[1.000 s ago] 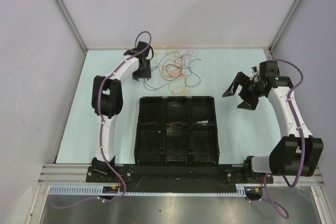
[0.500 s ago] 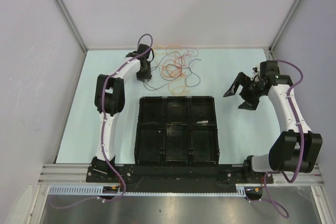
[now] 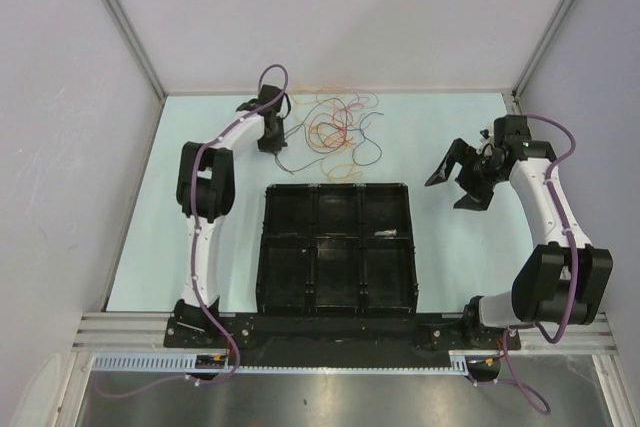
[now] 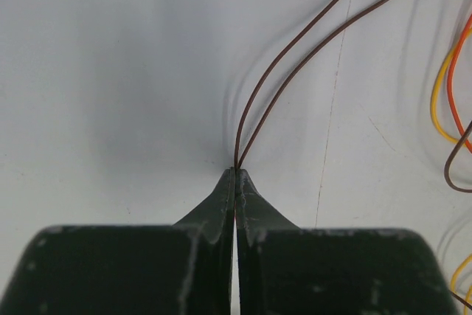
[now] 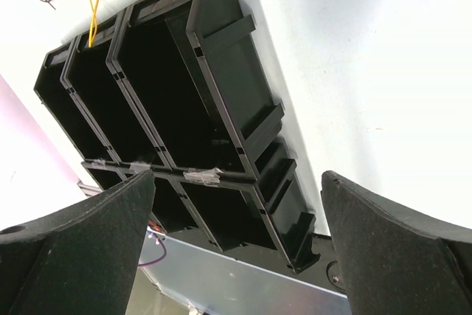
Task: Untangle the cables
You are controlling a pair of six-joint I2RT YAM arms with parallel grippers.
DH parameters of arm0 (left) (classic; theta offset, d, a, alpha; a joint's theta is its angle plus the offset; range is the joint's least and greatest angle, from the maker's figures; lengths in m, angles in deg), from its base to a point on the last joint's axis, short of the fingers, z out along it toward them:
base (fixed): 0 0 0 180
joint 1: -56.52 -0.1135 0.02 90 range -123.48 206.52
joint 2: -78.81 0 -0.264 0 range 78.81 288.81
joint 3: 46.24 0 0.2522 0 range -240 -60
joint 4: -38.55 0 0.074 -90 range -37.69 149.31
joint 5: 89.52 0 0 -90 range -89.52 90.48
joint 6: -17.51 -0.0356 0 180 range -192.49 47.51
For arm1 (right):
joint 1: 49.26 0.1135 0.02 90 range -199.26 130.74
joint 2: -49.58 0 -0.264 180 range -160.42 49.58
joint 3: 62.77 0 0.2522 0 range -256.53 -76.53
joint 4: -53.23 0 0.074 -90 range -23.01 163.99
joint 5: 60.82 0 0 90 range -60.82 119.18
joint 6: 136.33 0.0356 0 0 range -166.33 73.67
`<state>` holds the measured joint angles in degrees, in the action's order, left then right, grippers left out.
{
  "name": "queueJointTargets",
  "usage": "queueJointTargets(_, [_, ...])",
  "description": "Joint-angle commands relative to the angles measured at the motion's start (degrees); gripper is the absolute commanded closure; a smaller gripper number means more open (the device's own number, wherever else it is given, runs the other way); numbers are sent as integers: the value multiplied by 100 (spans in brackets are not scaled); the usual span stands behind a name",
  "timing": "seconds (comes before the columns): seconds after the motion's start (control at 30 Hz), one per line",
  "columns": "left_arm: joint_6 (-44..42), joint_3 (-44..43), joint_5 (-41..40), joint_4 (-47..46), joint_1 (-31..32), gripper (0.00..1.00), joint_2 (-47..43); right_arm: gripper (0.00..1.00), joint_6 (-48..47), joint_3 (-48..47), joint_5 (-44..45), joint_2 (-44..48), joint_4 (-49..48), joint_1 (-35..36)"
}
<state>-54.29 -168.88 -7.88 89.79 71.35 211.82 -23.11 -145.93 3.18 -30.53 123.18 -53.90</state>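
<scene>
Cables (image 3: pixel 335 132) by far table (image 3: pixel 450 257) edge

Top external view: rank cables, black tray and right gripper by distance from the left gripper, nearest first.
1. cables: one strand pinched in the left gripper, tangle just to its right.
2. black tray: table centre, toward the arm bases.
3. right gripper: far right side, open.

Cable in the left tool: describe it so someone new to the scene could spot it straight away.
Beyond the far rim of the black compartment tray lies a tangle of thin coloured wires. At its left edge the left arm's black tool is shut on a thin dark brown wire, two strands leaving the tips together. Only this one is pinched; the nearby orange and yellow wires lie loose.
</scene>
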Motion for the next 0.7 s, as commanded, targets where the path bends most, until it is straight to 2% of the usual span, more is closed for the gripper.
queueJointTargets(0.0, [315, -738, 62, 418, -42, 100, -697, 1, -99, -284, -81, -39, 42, -28])
queueJointTargets(0.17, [746, -1214, 185, 725, -42, 100, -1337, 2, -2, -336, -283, -100, -99, 25])
queueJointTargets(0.43, [879, -1847, 300, 1165, -7, 100, -2244, 2, 51, -688, -335, -189, -169, 447])
queueJointTargets(0.67, [1054, -2234, 519, 1017, 169, 100, -3078, 2, 130, -864, -582, -136, -362, 780])
